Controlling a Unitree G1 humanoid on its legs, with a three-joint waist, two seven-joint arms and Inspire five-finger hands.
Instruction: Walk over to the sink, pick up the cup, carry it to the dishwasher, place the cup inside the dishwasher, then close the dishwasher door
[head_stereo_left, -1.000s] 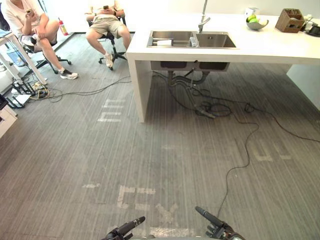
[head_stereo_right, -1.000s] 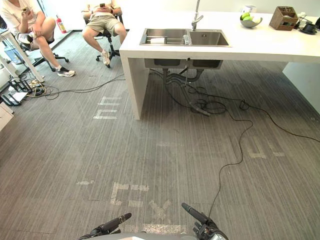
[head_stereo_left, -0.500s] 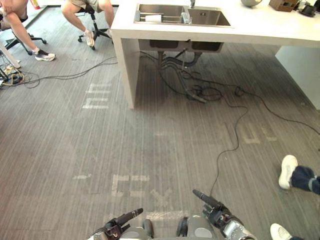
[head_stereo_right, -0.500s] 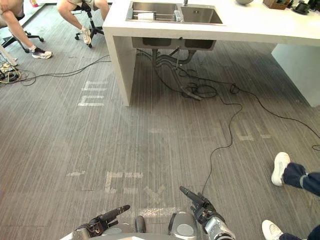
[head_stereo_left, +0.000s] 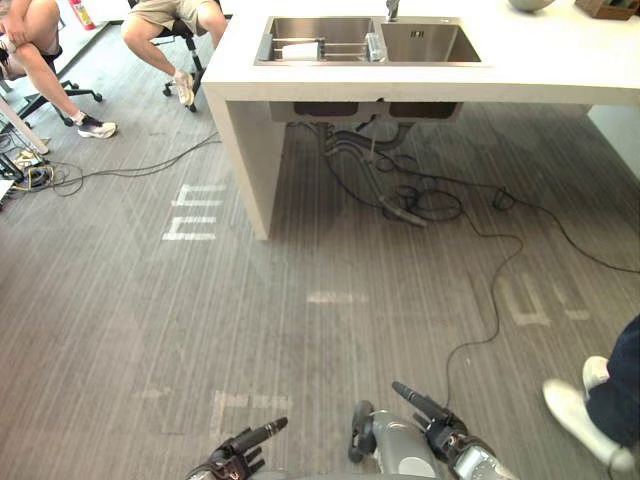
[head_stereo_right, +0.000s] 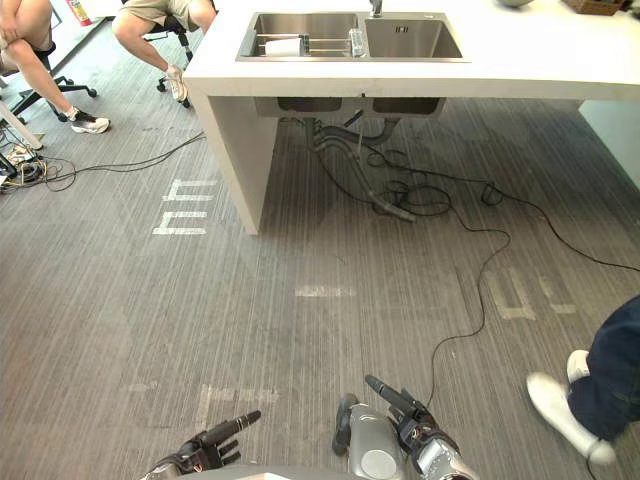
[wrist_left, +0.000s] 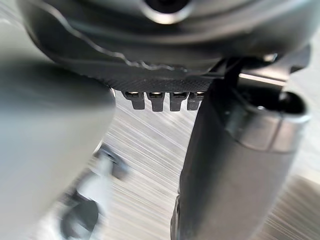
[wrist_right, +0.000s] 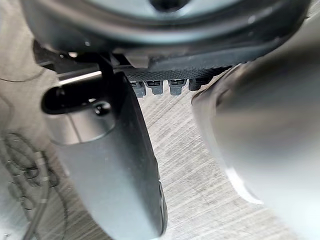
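The steel sink (head_stereo_left: 370, 62) is set in a white counter (head_stereo_left: 560, 70) at the far side of the room. The clear end piece of a rack stands by the divider between the two basins, and a white object (head_stereo_left: 298, 50) lies in the left basin. My left hand (head_stereo_left: 232, 458) and right hand (head_stereo_left: 445, 437) hang low above the grey floor, far from the sink. Both are open and hold nothing. In the wrist views each thumb (wrist_left: 235, 165) (wrist_right: 110, 165) stands out over bare floor.
Black cables (head_stereo_left: 470, 300) trail over the floor from under the sink. A person's leg and white shoe (head_stereo_left: 580, 410) stand close at my right. Two people sit on chairs (head_stereo_left: 170, 30) at the far left, beside the counter's end.
The whole picture has shifted, so the camera moved; the counter now sits nearer and more central. The person's shoe at the right has stepped closer. Both hands have moved but stay open.
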